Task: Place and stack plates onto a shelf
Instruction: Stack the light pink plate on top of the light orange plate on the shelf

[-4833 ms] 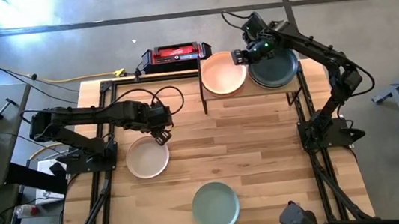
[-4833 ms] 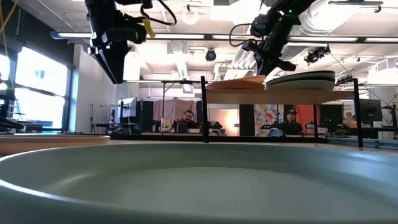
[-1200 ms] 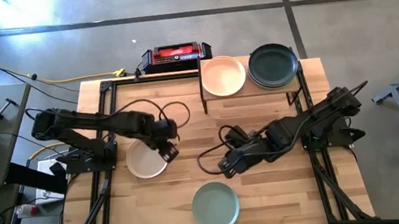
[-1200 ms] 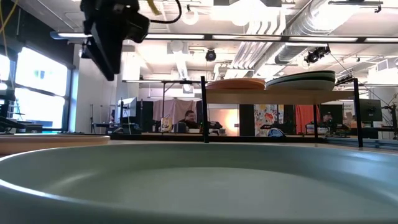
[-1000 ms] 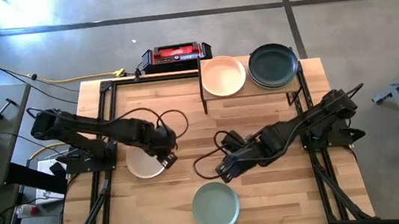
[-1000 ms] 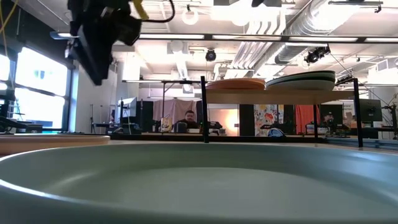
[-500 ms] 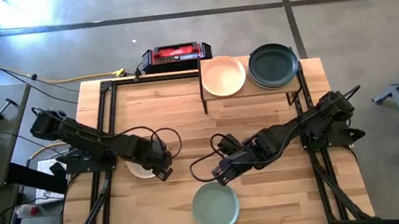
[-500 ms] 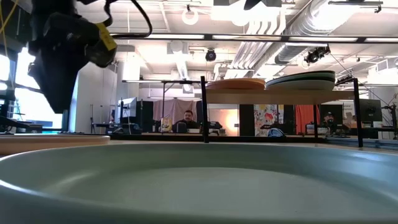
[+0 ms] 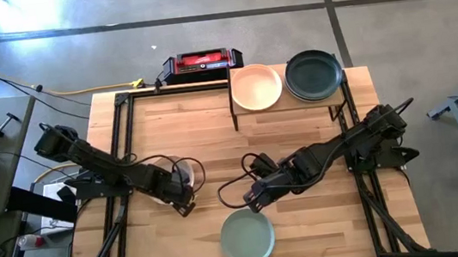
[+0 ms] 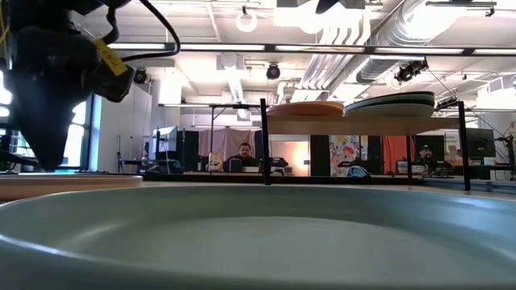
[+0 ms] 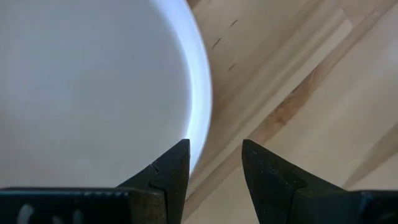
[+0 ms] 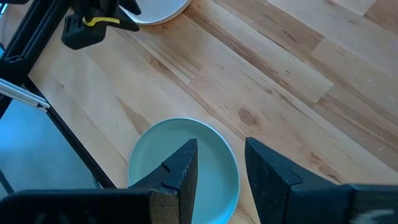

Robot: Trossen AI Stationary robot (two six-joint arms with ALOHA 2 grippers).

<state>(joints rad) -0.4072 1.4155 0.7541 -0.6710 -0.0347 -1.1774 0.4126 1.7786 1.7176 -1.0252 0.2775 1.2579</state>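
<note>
Cream plate flat on the wooden tabletop, rim just ahead of the left gripper, between its parted, empty fingers. Light green plate flat near the table's front edge, just beyond the right gripper, hovering above the rim with jaws apart and nothing held. Well beyond both grippers, at the far edge, the shelf bearing a peach plate beside a dark green stack. Behind the table, a red and black case.
</note>
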